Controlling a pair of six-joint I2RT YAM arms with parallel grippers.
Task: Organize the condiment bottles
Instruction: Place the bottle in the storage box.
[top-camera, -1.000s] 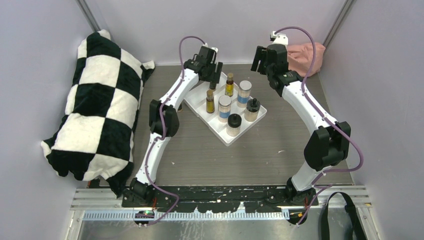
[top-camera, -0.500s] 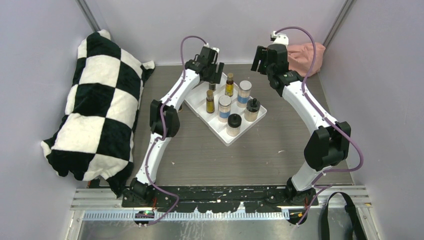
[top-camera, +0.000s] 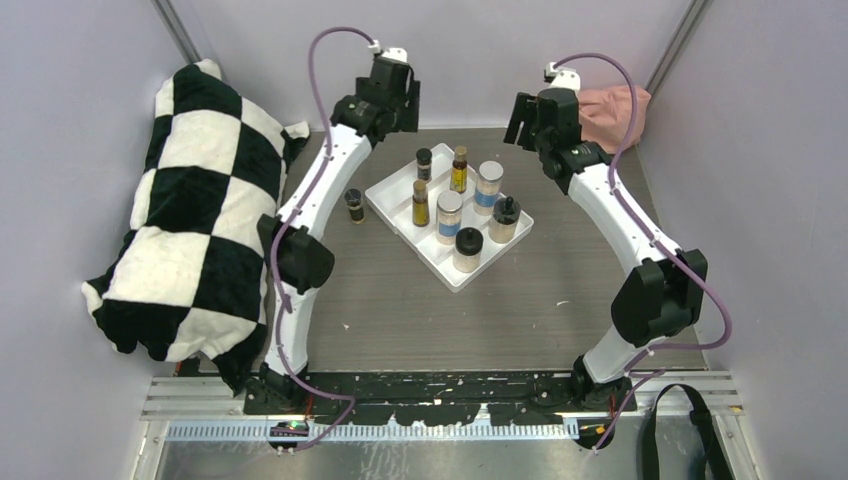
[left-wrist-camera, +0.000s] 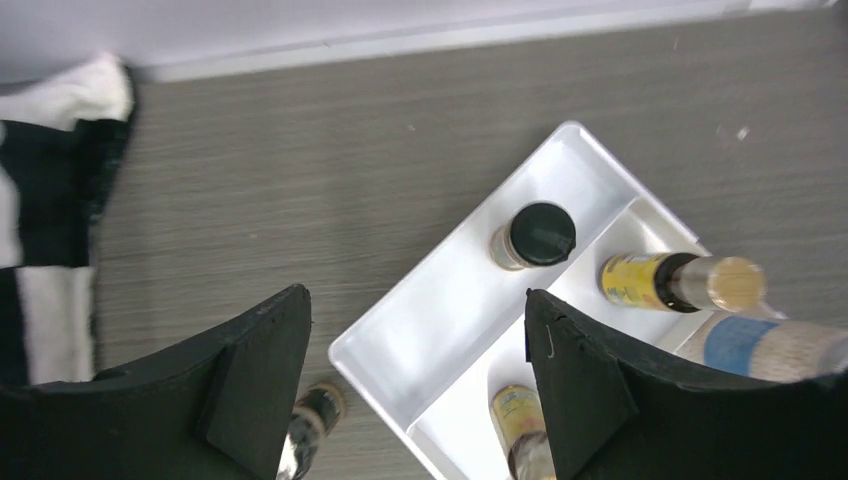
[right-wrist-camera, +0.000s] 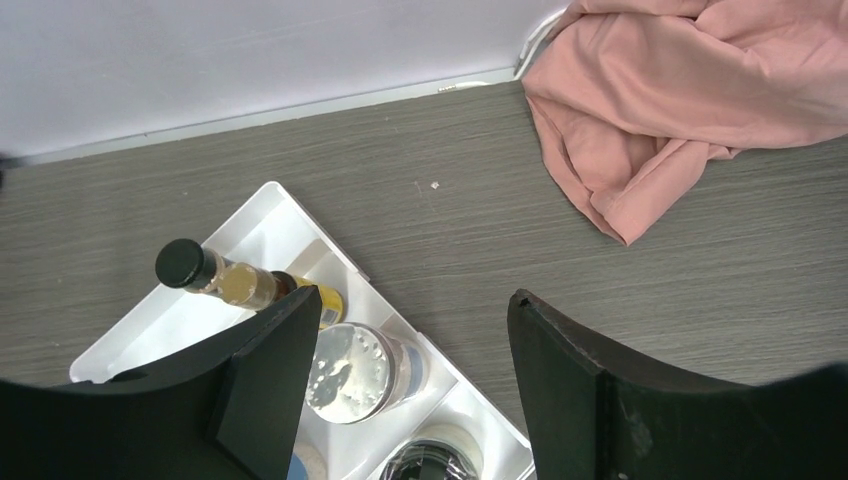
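Observation:
The white tray (top-camera: 395, 193) holds seven condiment bottles. These are a tiny dark bottle (top-camera: 424, 160), two amber bottles (top-camera: 459, 168) (top-camera: 420, 202), two silver-lidded jars (top-camera: 489, 186) (top-camera: 449, 215) and two tan black-capped jars (top-camera: 505, 220) (top-camera: 467, 248). A second tiny dark bottle (top-camera: 354, 204) stands on the table left of the tray. My left gripper (top-camera: 392, 104) is open and empty, raised behind the tray's far left corner (left-wrist-camera: 415, 300). My right gripper (top-camera: 530, 120) is open and empty, above the tray's far right (right-wrist-camera: 415, 300).
A black-and-white checkered cushion (top-camera: 190, 210) lies along the left wall. A pink cloth (top-camera: 605, 112) is bunched in the far right corner, also in the right wrist view (right-wrist-camera: 700, 90). Grey walls close in on three sides.
My left gripper has lifted up and back from the tray, leaving the tiny dark bottle in its far compartment. The other tiny bottle beside the tray has come into view. The right arm barely moved.

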